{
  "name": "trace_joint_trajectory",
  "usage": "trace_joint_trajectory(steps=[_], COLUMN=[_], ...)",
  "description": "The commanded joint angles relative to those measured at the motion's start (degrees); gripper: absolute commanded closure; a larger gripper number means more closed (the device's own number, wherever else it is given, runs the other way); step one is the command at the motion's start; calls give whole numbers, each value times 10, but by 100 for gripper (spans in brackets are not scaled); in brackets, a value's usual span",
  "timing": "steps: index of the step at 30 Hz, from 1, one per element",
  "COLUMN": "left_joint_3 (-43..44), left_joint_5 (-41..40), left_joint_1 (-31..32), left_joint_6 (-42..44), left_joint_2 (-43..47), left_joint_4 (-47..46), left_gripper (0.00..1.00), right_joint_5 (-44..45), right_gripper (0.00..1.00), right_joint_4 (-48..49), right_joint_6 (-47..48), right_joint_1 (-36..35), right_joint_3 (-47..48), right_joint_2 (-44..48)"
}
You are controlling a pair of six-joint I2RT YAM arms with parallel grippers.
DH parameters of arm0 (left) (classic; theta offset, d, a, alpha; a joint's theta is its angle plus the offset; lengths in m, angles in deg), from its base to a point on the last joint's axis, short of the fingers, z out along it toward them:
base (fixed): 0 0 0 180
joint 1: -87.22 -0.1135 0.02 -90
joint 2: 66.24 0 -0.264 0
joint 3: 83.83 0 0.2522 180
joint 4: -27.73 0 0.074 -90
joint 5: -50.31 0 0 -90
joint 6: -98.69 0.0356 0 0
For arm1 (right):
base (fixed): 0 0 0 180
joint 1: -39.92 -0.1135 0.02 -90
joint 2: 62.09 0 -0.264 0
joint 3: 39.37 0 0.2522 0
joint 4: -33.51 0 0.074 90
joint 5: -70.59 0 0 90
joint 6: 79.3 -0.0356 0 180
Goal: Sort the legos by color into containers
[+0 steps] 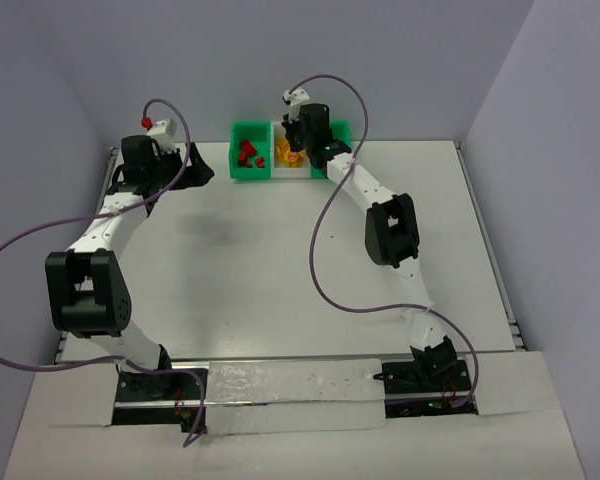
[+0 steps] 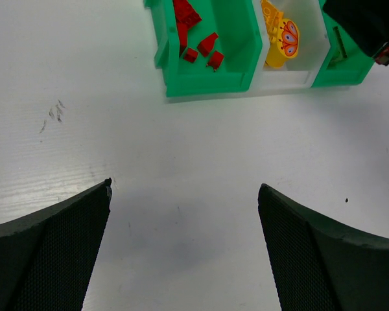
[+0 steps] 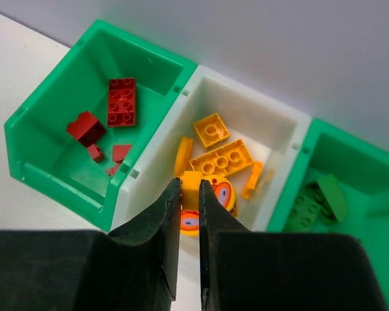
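Over the white bin (image 3: pixel 280 137), right gripper (image 3: pixel 190 188) pinches 1 yellow lego (image 3: pixel 191 177).

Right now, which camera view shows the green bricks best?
The right wrist view: the green bricks lie plainly in the right green bin. In the top view the right arm hides them; the left wrist view shows only that bin's corner.

Red legos (image 3: pixel 121 102) lie in the left green bin (image 3: pixel 45 129). Yellow and orange legos (image 3: pixel 222 157) lie in the white bin (image 3: pixel 279 123), one disc (image 2: pixel 286 37) butterfly-printed. Green legos (image 3: pixel 330 197) lie in the right green bin (image 3: pixel 353 152). The right gripper (image 3: pixel 190 184), with black jaws, pinches a yellow brick (image 3: pixel 191 180).
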Motion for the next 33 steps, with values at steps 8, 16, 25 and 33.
trace_joint_trajectory(steps=[8,16,25,33], left_joint_3=[35,41,33,-54], left_joint_5=[18,20,-2,-34], left_joint_1=[-2,-2,-2,-2], left_joint_6=[-5,32,67,114], left_joint_2=[-2,10,49,136], left_joint_4=[-10,6,39,54], left_gripper=[1,1,1,1], right_joint_5=[4,-44,-71,-14], right_gripper=[53,10,0,0], right_joint_4=[142,128,15,-106], right_joint_6=[-21,-33,-22,-19], right_joint_1=[9,10,14,84], right_joint_3=[55,46,-104,-435], right_joint_2=[-49,-5,228,534])
